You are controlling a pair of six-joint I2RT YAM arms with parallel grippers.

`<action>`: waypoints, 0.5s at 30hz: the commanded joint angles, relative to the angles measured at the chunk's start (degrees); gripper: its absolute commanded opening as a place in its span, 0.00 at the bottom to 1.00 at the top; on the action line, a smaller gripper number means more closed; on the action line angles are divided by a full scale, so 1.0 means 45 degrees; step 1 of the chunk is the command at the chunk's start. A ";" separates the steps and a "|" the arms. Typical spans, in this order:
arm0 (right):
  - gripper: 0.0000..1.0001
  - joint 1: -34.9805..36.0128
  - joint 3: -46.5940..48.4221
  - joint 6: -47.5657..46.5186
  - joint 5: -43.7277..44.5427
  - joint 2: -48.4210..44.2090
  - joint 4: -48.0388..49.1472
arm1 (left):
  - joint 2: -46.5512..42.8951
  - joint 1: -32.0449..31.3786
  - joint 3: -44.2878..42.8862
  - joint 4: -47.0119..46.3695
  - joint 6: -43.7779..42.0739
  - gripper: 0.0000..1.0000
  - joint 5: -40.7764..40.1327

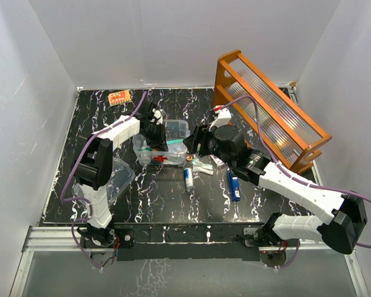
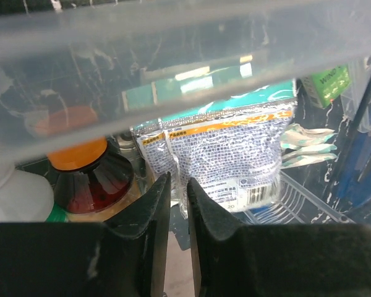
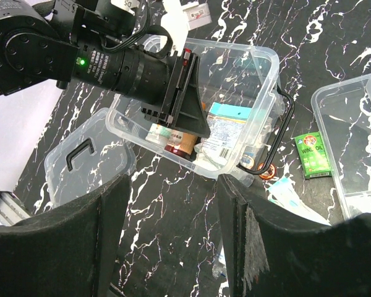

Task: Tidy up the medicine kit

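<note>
The medicine kit (image 1: 142, 159) is a clear box with a red cross, at mid-table; it also shows in the right wrist view (image 3: 267, 60). Its clear lid (image 1: 120, 179) with a dark handle lies to its left (image 3: 86, 164). My left gripper (image 1: 153, 127) reaches down into the box, its jaws nearly closed (image 2: 178, 182) on the edge of a silver foil packet (image 2: 235, 154) that stands upright (image 3: 226, 133). A brown bottle with an orange cap (image 2: 89, 179) stands beside it. My right gripper (image 1: 198, 141) hovers open and empty (image 3: 173, 185) over the table at the right side of the box.
An orange wooden rack (image 1: 272, 111) stands at the back right. A second clear container (image 1: 176, 131) sits to the right of the box. A green sachet (image 3: 313, 154), a white tube (image 1: 188, 178), a blue tube (image 1: 234, 184) and sachets (image 1: 203, 166) lie to the right. An orange pill pack (image 1: 119, 97) lies at the back left.
</note>
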State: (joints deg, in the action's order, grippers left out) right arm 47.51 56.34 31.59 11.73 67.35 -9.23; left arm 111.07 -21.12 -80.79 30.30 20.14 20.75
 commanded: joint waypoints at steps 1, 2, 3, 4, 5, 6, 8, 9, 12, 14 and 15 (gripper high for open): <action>0.56 -0.0066 -0.0040 -0.0008 0.0268 -0.0005 0.0447 | -0.0428 -0.0061 0.0103 0.0325 -0.0276 0.16 -0.0629; 0.56 -0.0051 -0.0073 0.0001 0.0292 0.0001 0.0374 | -0.0436 -0.0065 0.0090 0.0360 -0.0277 0.15 -0.0659; 0.56 -0.0054 -0.0092 0.0002 0.0300 0.0014 0.0258 | -0.0467 -0.0066 0.0018 0.0398 -0.0277 0.15 -0.0668; 0.57 -0.0050 -0.0121 0.0009 0.0323 0.0028 0.0124 | -0.0497 -0.0058 -0.0062 0.0451 -0.0291 0.15 -0.0667; 0.56 -0.0049 -0.0159 0.0010 0.0365 0.0042 -0.0042 | -0.0565 -0.0062 -0.0177 0.0516 -0.0322 0.16 -0.0669; 0.57 -0.0052 -0.0215 0.0023 0.0439 0.0036 -0.0234 | -0.0632 -0.0070 -0.0294 0.0578 -0.0348 0.16 -0.0691; 0.56 -0.0059 -0.0362 0.0172 0.0529 0.0011 -0.0627 | -0.0795 -0.0053 -0.0575 0.0790 -0.0443 0.17 -0.0767; 0.56 -0.0050 -0.0460 0.0284 0.0538 -0.0011 -0.0817 | -0.0875 -0.0052 -0.0714 0.0922 -0.0483 0.18 -0.0792; 0.56 -0.0050 -0.0861 0.0556 0.0306 -0.0012 -0.1334 | -0.1114 -0.0058 -0.1225 0.1323 -0.0638 0.21 -0.0912; 0.57 -0.0052 -0.1117 0.0634 -0.0010 0.0086 -0.1593 | -0.1319 -0.0070 -0.1383 0.1480 -0.0686 0.23 -0.0976; 0.57 -0.0052 -0.1250 0.0684 -0.0182 0.0154 -0.1697 | -0.1453 -0.0065 -0.1440 0.1517 -0.0701 0.24 -0.0974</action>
State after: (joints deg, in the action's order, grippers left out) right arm 47.51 52.27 33.10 12.25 67.70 -14.85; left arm 110.76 -21.17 -84.12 34.00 18.35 17.26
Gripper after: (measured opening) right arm 0.566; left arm 0.220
